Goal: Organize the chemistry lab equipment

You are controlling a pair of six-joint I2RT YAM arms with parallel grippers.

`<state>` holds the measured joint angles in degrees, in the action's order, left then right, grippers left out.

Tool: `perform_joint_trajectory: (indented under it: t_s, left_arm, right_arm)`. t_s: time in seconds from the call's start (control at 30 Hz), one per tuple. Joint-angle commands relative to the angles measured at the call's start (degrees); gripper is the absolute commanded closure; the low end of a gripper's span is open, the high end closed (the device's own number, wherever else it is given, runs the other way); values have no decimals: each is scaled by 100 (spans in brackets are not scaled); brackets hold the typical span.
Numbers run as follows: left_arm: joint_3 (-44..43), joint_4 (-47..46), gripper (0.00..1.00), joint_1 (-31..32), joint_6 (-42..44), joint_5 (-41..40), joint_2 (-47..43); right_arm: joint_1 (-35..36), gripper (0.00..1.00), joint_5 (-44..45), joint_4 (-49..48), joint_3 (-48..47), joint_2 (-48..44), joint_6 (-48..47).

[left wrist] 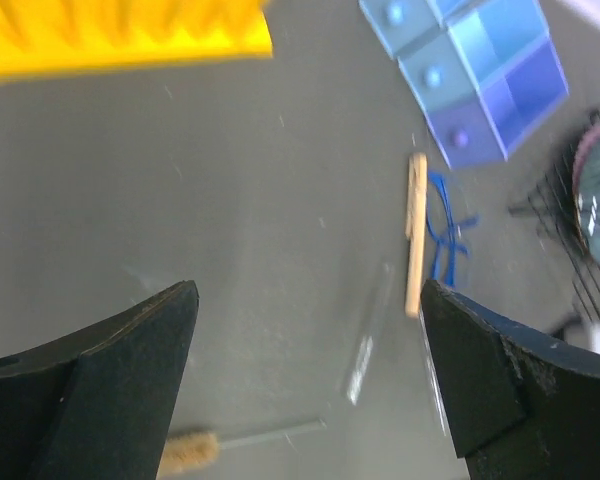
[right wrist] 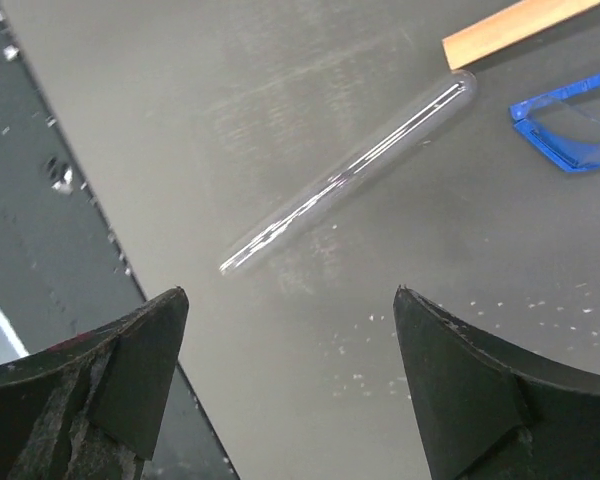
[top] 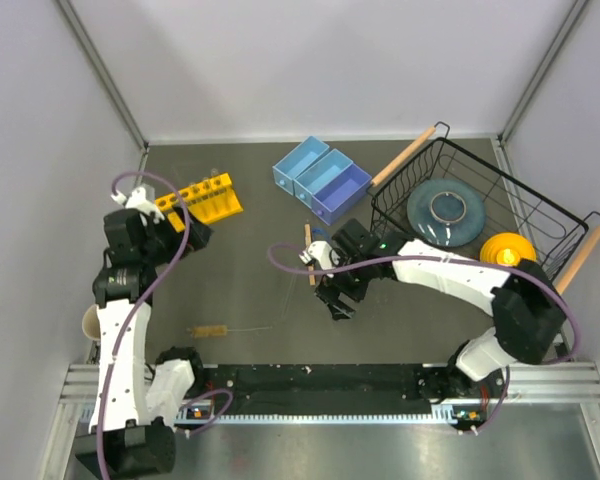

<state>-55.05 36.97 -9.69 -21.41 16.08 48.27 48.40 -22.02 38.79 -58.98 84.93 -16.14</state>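
Observation:
A clear glass tube [right wrist: 350, 175] lies on the grey table just ahead of my right gripper [right wrist: 290, 300], which is open and empty above the table [top: 338, 300]. The tube's round end touches the flat wooden stick [right wrist: 520, 30], with the blue-framed safety glasses [right wrist: 570, 125] beside it. The left wrist view shows the tube [left wrist: 368, 335], stick [left wrist: 416, 230], glasses [left wrist: 445, 225] and tan bristle brush [left wrist: 190, 452]. My left gripper [left wrist: 310, 340] is open and empty, hovering beside the yellow rack [top: 200, 198]. The brush [top: 210, 330] lies near the front.
A blue organizer box [top: 320, 178] stands at the back centre. A black wire basket [top: 540, 215] with wooden handles at the right holds a grey-blue plate [top: 445, 212] and a yellow bowl [top: 507, 250]. A black rail [top: 310, 380] runs along the table's near edge.

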Motion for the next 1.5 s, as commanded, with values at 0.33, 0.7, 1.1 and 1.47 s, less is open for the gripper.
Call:
perform_joint_trajectory:
  t_s: [0.33,0.7,1.1,1.47]
  left_arm:
    - [1374,-348,1,-15,-557,1504,-1013]
    - [1751,-628,1,-15,-794,1846,-1109]
    - [2727,-1684,2,-6,-1954,2751,-1180]
    - [3457,-2624,5,195,-2588,3411,-601]
  right_arm:
    - [477,34,910,-723,-439,1228,1482]
    - [486,52,1552,-609,-509,1562,1579]
    - [407,81,1491,-495,-474,1466,1544]
    - [275,85,648,-495,-369,886,1368]
